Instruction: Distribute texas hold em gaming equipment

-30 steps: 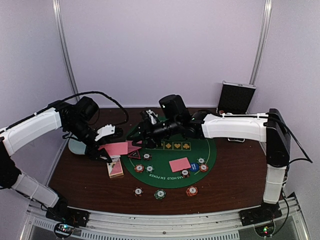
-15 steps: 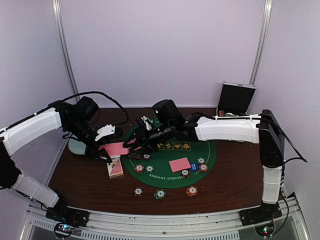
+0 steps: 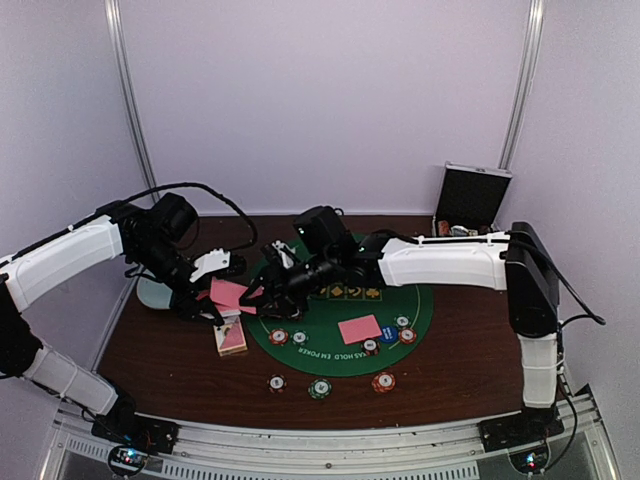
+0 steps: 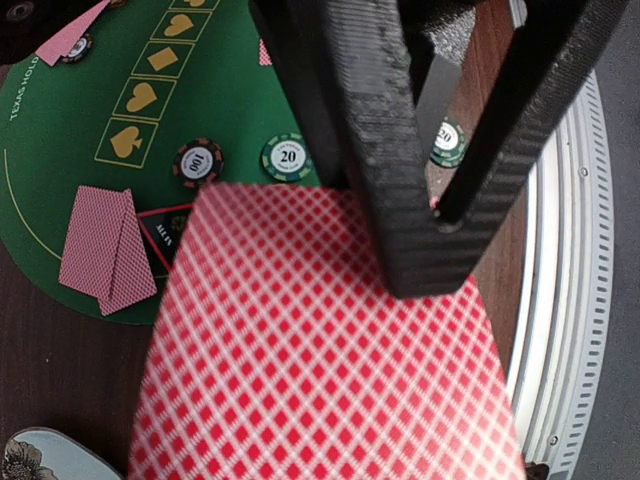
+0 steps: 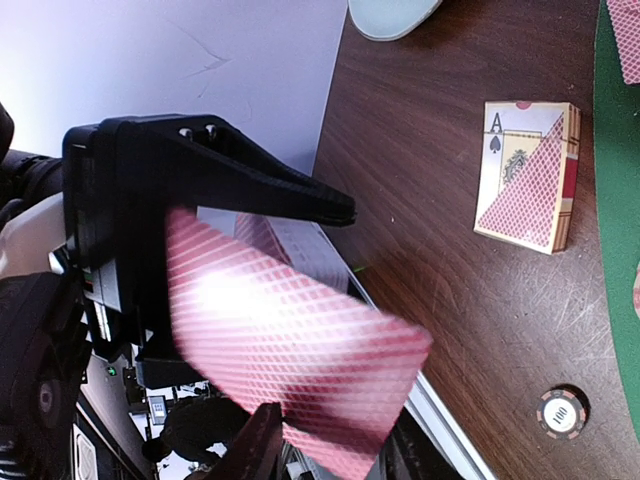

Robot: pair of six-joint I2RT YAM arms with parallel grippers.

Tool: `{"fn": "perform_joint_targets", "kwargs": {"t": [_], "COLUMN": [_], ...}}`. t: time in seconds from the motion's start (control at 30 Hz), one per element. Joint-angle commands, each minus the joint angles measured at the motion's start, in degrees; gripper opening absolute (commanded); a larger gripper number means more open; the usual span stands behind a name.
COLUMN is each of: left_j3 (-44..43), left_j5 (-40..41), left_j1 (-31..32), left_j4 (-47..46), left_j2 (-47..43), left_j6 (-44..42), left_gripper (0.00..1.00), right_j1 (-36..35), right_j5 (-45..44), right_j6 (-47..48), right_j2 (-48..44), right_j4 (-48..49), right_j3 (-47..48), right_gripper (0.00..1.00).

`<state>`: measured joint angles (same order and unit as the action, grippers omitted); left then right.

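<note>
Nearest the arm bases, three striped poker chips point(image 3: 319, 388) lie on bare wood just off the 6 o'clock edge of the green mat point(image 3: 330, 312), apparently set out as players' stakes. At the mat's 8 o'clock a card box point(image 3: 231, 336) lies flat, off the felt. On the mat, a face-down card point(image 3: 360, 329) sits toward 5 o'clock with the blue button point(image 3: 388, 335) and more chips beside it. A pair of face-down cards point(image 4: 105, 250) and the triangular marker point(image 4: 165, 235) lie near the 9 o'clock rim. Above that rim the left gripper point(image 4: 440, 250) is clamped on the sides of a deck of red-backed cards point(image 4: 320, 350), holding it roughly level and clear of the table; this is judged a presentation for hand-over. The right gripper point(image 3: 258, 300) reaches across from 3 o'clock to a card's free edge; whether its jaws have closed on it cannot be determined. A pale blue dish point(image 3: 150, 293) sits beyond at 9 o'clock. The metal case point(image 3: 473, 196) stands open at 1 o'clock, at the far edge.
</note>
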<state>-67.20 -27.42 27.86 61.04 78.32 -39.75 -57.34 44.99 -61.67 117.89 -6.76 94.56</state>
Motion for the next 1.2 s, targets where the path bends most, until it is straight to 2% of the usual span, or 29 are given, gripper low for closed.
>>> {"fn": "perform_joint_targets", "kwargs": {"t": [0.0,0.3,1.17], "left_j3": [-1.4,-1.0,-1.1], "left_j5": [-1.3,-1.1,-1.3], "left_j1": [0.3,0.3,0.3], "left_j4": [-1.5,-1.5,-1.5], "left_j2": [-1.0,-1.4,-1.2], "left_j6": [0.1,0.1,0.0], "left_gripper": [0.00,0.00,0.00], "right_j1": [0.6,0.9,1.7], "right_j5": [-0.8,-1.0,-1.3], "right_j6": [0.9,-0.9,-1.7], "right_j2": [-2.6,-4.6,-6.9], "right_j4": [-0.8,2.2,2.9], "right_j3": [-0.9,-2.5,-4.1], "right_gripper": [0.35,0.26,0.10]}}
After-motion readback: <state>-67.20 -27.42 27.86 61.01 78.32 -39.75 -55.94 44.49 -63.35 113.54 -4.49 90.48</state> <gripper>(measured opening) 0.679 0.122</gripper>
